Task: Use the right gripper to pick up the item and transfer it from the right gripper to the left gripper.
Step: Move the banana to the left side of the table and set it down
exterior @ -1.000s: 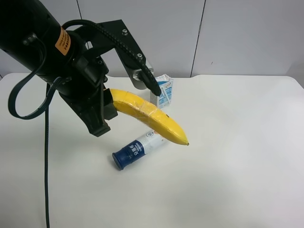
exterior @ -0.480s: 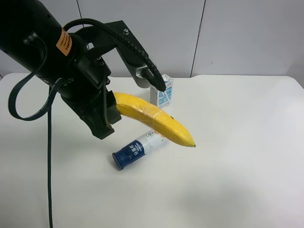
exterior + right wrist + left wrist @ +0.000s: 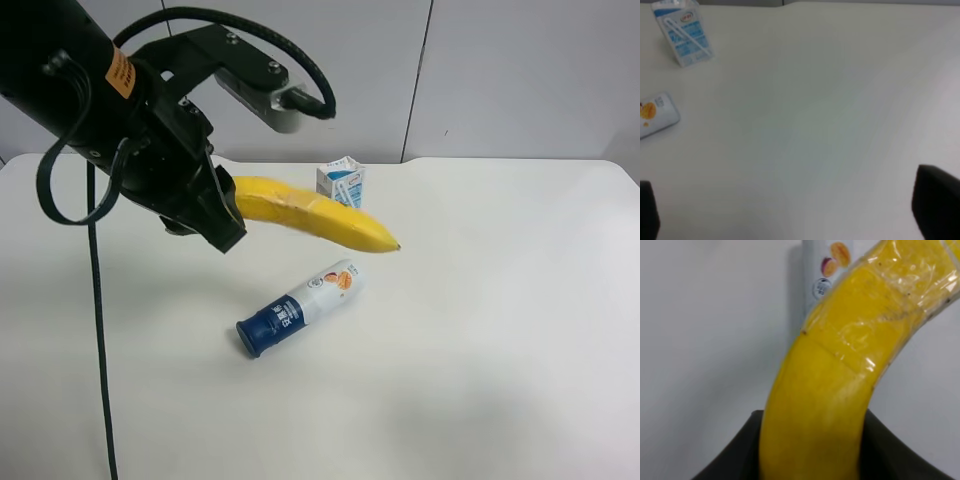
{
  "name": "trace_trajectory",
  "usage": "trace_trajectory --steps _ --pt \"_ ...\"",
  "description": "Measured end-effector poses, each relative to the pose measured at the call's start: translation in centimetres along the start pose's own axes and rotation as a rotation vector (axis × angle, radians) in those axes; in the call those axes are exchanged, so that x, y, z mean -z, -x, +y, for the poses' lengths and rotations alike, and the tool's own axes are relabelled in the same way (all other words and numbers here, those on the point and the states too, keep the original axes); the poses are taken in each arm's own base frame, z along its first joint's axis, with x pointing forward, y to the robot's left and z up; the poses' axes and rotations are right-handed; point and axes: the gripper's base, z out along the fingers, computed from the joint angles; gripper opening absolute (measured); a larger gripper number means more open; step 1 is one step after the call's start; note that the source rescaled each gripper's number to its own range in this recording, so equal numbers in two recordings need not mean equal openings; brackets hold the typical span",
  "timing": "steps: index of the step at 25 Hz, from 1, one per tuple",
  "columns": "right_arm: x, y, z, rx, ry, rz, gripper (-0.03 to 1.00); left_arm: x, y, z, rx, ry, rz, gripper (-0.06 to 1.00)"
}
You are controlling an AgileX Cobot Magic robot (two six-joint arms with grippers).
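The yellow banana (image 3: 310, 218) is held in the air by its stem end in my left gripper (image 3: 225, 215), which ends the black arm with the orange label at the exterior high view's left. The banana's dark tip points toward that view's right, above the table. In the left wrist view the banana (image 3: 830, 390) fills the frame, and the gripper (image 3: 810, 460) is shut on it. My right gripper (image 3: 792, 210) shows only in the right wrist view. Its two dark fingertips (image 3: 937, 200) stand wide apart, open and empty over bare table. The right arm is out of the exterior high view.
A white bottle with a dark blue cap (image 3: 300, 307) lies on the white table (image 3: 500, 350) below the banana; it also shows in both wrist views (image 3: 655, 115) (image 3: 822, 275). A small blue-and-white carton (image 3: 342, 185) (image 3: 684, 32) stands behind.
The left arm has tilted the banana more level, so its tip now sits above the bottle rather than by it. The carton's lower part is now covered.
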Motion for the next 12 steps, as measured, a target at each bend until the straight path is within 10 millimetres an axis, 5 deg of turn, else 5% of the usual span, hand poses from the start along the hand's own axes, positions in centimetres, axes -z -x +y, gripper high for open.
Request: trace_trajectory --steps 7,12 --pt "0.0 0.0 0.0 0.000 0.000 0.000 1.00 -0.1 -1.4 6.6 0.165 0.091 -0.031 0.02" --pt "0.0 0.0 0.0 0.000 0.000 0.000 1.00 -1.0 -5.1 11.2 0.302 0.153 -0.022 0.02"
